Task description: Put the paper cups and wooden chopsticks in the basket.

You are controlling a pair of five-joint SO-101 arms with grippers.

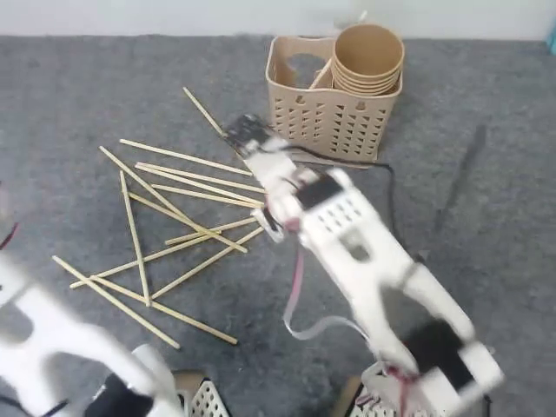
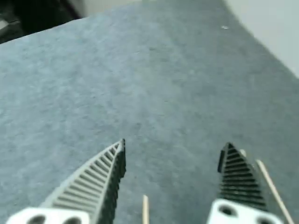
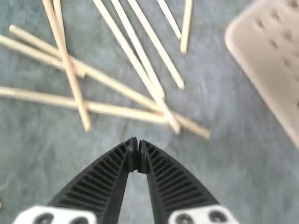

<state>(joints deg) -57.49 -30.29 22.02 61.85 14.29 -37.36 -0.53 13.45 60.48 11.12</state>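
Several wooden chopsticks (image 1: pixel 187 217) lie scattered and crossed on the grey carpet, left of centre. A stack of paper cups (image 1: pixel 369 56) sits in the right side of the beige basket (image 1: pixel 326 122) at the back. My right gripper (image 1: pixel 248 135) hangs in front of the basket's left side, at the right ends of the chopsticks. In the right wrist view it (image 3: pixel 138 143) is shut on nothing, with chopsticks (image 3: pixel 140 70) beyond its tips and the basket wall (image 3: pixel 271 60) off to one side. My left gripper (image 2: pixel 175 149) is open over bare carpet, two chopstick ends (image 2: pixel 145 209) near its fingers.
The left arm (image 1: pixel 52 339) is raised at the front left corner. The right arm's white body (image 1: pixel 365 252) stretches from the front towards the basket, trailing a pale cable (image 1: pixel 300 304). A dark cable (image 1: pixel 391 191) lies right of it.
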